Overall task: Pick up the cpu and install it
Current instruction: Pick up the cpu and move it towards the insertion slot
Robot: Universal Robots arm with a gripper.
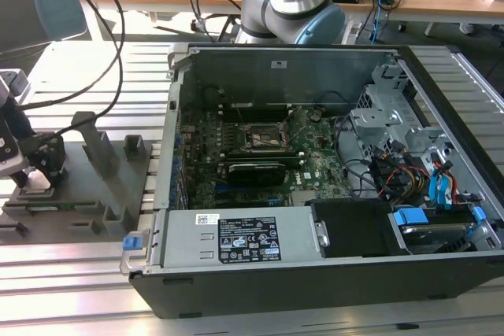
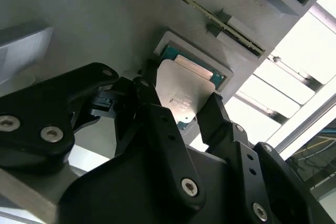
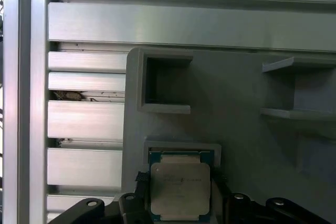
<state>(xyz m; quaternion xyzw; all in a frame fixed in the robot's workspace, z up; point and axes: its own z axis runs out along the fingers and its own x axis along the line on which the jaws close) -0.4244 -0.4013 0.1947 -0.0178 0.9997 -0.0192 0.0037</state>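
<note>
Bright room light, glare on alu slats (image 2: 302,51), case interior (image 1: 236,76) dim, soft shadows

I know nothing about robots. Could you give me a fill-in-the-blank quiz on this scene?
The cpu rests in a ___ fixture. The pincer is closest to the ___. The computer case lies with its side ___, its circuit board showing.
Missing words: grey; cpu; open.

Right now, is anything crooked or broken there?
Nothing stands out. The cpu sits straight in its pocket on the grey fixture, its edges in line with the pocket walls, and the gripper is right at it. The computer case lies open on its side, which looks deliberate.
</note>
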